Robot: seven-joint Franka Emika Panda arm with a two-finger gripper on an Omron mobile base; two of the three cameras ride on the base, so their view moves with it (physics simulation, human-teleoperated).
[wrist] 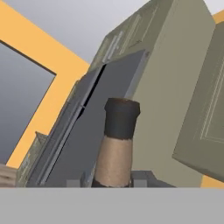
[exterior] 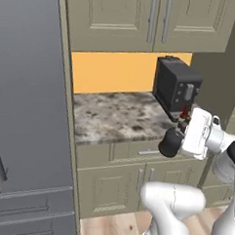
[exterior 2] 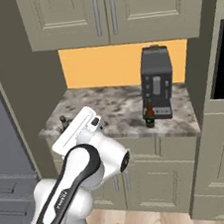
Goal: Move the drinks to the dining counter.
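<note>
Speckled marble on the short bench (exterior 2: 113, 109) is still carrying the red-capped bottle (exterior 2: 149, 116), which is standing just in front of the black coffee machine (exterior 2: 156, 83), so that drink is not yet being moved. At the near left edge of that bench the gripper (wrist: 113, 181) is holding its fingers (wrist: 141, 178) clenched on the narrow-necked bottle (wrist: 116, 144), whose neck is rising between them in the hand view. Judging from this, the first pick is already made, and both drinks are yet to be carried to the dining counter.

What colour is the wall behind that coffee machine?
Orange: the wall behind the coffee machine shows best in the right base view.
</note>
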